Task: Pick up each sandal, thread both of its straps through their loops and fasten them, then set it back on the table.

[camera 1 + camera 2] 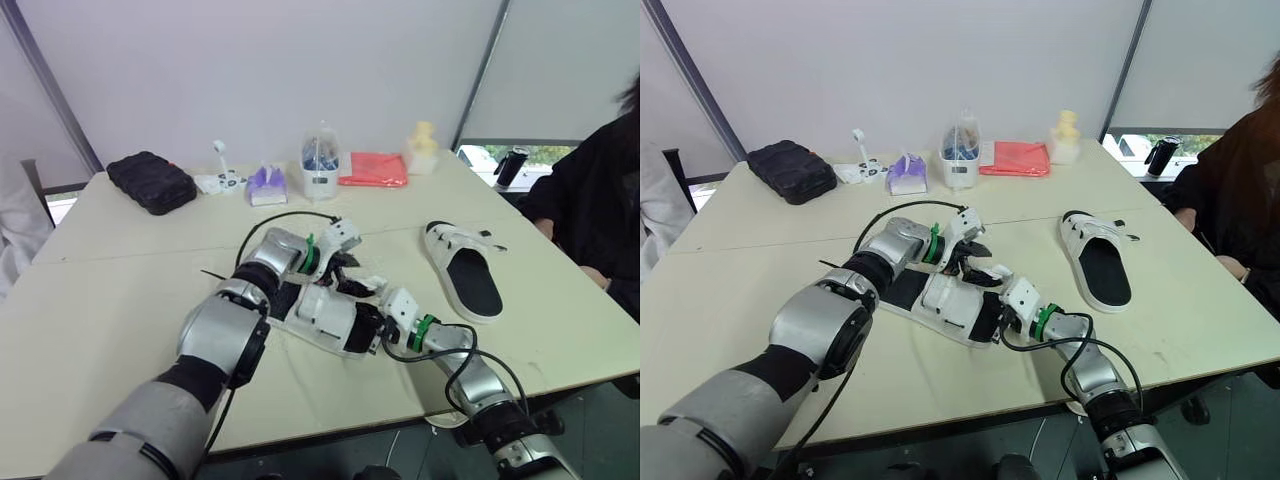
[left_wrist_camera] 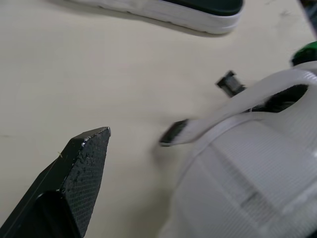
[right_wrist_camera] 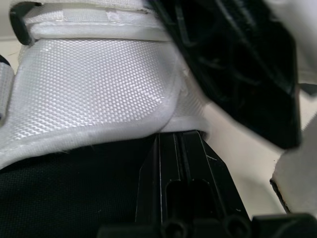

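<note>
One white sandal with a black footbed (image 1: 325, 315) lies in the middle of the table (image 1: 120, 300) between my two grippers. My right gripper (image 1: 372, 325) is shut at the edge of its wide white strap (image 3: 99, 84), both fingers together over the black footbed. My left gripper (image 1: 345, 262) hovers at the sandal's far long side, open. One of its fingers (image 2: 84, 168) stands beside a loose narrow strap with a black tip (image 2: 174, 135), not touching it. The second sandal (image 1: 465, 268) lies flat to the right, with its straps loose.
Along the far edge sit a black pouch (image 1: 151, 181), a purple tissue pack (image 1: 266, 185), a clear container (image 1: 320, 170), a red cloth (image 1: 373, 168) and a yellow object (image 1: 423, 148). A person in black (image 1: 600, 200) sits at the table's right side.
</note>
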You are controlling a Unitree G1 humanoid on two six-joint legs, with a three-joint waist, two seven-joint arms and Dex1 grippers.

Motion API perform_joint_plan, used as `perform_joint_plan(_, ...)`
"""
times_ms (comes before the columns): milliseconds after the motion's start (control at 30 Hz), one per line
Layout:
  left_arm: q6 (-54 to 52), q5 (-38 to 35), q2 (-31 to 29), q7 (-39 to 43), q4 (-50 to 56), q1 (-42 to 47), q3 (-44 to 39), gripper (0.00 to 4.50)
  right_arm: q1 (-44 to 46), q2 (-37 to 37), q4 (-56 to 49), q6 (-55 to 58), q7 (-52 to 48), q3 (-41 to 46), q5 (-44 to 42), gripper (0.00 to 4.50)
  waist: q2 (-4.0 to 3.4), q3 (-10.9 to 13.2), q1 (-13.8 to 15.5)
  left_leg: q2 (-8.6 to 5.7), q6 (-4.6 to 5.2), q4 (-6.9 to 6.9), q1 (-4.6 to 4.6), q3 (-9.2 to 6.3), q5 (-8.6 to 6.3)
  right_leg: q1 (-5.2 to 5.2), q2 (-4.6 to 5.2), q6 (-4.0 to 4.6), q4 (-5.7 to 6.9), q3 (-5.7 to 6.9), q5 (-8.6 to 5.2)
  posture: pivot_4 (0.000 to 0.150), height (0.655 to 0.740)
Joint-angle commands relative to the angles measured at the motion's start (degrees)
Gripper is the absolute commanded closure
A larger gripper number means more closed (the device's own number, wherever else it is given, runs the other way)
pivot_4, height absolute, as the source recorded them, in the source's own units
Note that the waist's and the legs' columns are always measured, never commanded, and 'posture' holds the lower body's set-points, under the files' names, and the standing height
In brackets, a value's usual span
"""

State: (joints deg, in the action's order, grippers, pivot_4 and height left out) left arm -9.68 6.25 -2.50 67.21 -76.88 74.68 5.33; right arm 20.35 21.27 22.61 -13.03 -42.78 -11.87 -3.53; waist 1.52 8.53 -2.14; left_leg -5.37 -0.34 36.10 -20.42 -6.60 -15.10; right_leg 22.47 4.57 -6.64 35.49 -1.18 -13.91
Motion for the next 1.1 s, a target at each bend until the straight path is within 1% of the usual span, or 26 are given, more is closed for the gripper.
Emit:
perform_joint_plan(33, -6.15, -4.44, 0.89, -2.25, 0.13, 2.81, -5.07, 0.07, -3.97, 0.34, 4.69, 4.65, -0.64, -2.94, 3.61, 4.5, 0.0, 0.0, -0.01, 0.0, 0.0, 0.0, 0.0, 0.0, 0.0, 0.0, 0.0, 0.0, 0.0, 0.0, 0.0, 0.15, 0.74)
perform_joint_plan(233, -12.35, -8.71, 1.38, -7.76, 0.09, 4.2, -11.28, 0.07, -5.15, 0.35, 3.6, 5.0, 0.05, -3.03, 3.61, 4.5, 0.0, 0.0, 0.01, 0.0, -0.01, -0.01, 0.0, -0.02, -0.01, 0.0, 0.02, 0.0, 0.0, 0.0, 0.0, 0.15, 0.74)
perform_joint_plan(400, -17.25, -13.07, 0.53, -9.37, 0.12, 5.41, -16.74, 0.07, -5.47, 0.61, 3.41, 5.08, 0.28, -2.95, 3.57, 4.5, 0.0, 0.0, 0.0, 0.0, -0.04, -0.01, 0.0, -0.01, -0.02, 0.01, 0.03, 0.0, 0.0, 0.0, 0.0, 0.15, 0.74)
perform_joint_plan(433, -18.27, -13.33, 0.21, -9.0, 0.13, 5.59, -17.16, 0.3, -5.48, 0.64, 3.48, 5.03, 0.33, -2.93, 3.59, 4.5, 0.0, 0.0, 0.0, 0.0, -0.04, -0.01, 0.0, -0.01, -0.02, 0.01, 0.03, 0.0, -0.01, 0.0, 0.0, 0.15, 0.74)
perform_joint_plan(500, -19.62, -12.61, -0.35, -6.96, 0.19, 5.62, -16.51, 0.95, -5.41, 0.66, 3.63, 4.92, 0.53, -2.91, 3.7, 4.5, 0.0, 0.0, 0.0, 0.0, -0.04, -0.01, 0.01, -0.01, -0.02, 0.01, 0.03, 0.0, 0.0, 0.0, 0.0, 0.15, 0.74)
perform_joint_plan(567, -18.91, -10.27, -0.84, -4.27, 0.35, 5.12, -13.88, 1.89, -5.33, 0.68, 3.7, 4.9, 0.6, -2.94, 3.79, 4.5, -0.01, 0.0, 0.0, 0.0, -0.05, -0.01, 0.02, -0.01, -0.03, 0.0, 0.03, 0.0, -0.01, 0.0, 0.0, 0.15, 0.74)
perform_joint_plan(633, -16.96, -7.95, -1.35, -2.68, 0.53, 4.58, -11.36, 1.89, -5.28, 0.68, 3.73, 4.88, 0.56, -2.99, 3.81, 4.5, -0.01, 0.0, 0.02, 0.0, -0.05, -0.01, 0.03, -0.01, -0.03, -0.02, 0.03, 0.0, -0.01, 0.0, 0.0, 0.15, 0.74)
perform_joint_plan(700, -12.6, -5.53, -2.43, -0.36, 0.93, 4.0, -8.74, 1.89, -5.22, 0.62, 3.8, 4.84, 0.57, -3.05, 3.85, 4.5, -0.01, -0.01, 0.02, -0.01, -0.05, -0.02, 0.03, -0.01, -0.03, -0.02, 0.02, 0.0, -0.01, 0.0, 0.0, 0.15, 0.74)
perform_joint_plan(867, 6.82, 0.69, -7.71, 7.82, 3.13, 2.58, -1.34, 1.89, -5.52, 0.57, 3.54, 4.82, 0.82, -2.98, 3.85, 4.5, -0.02, -0.01, 0.13, 0.0, -0.07, -0.05, -0.01, 0.0, -0.04, 0.05, 0.04, 0.02, -0.01, -0.03, 0.01, 0.15, 0.74)
perform_joint_plan(1000, 22.0, 6.11, -12.19, 9.01, 4.67, 0.1, 4.56, 1.89, -6.08, 0.8, 3.28, 4.72, 0.72, -3.02, 3.79, 4.5, -0.03, -0.02, 0.39, 0.0, -0.11, -0.05, -0.01, 0.0, -0.07, 0.04, 0.07, 0.03, -0.04, -0.06, 0.01, 0.15, 0.74)
perform_joint_plan(1100, 27.29, 6.43, -13.8, 10.64, 5.25, -1.59, 5.73, 1.89, -6.06, 0.9, 3.41, 4.66, 0.5, -3.13, 3.8, 4.5, -0.06, -0.06, 0.83, 0.0, -0.09, -0.05, 0.02, 0.0, -0.09, 0.01, 0.06, 0.03, -0.07, -0.08, 0.01, 0.15, 0.74)
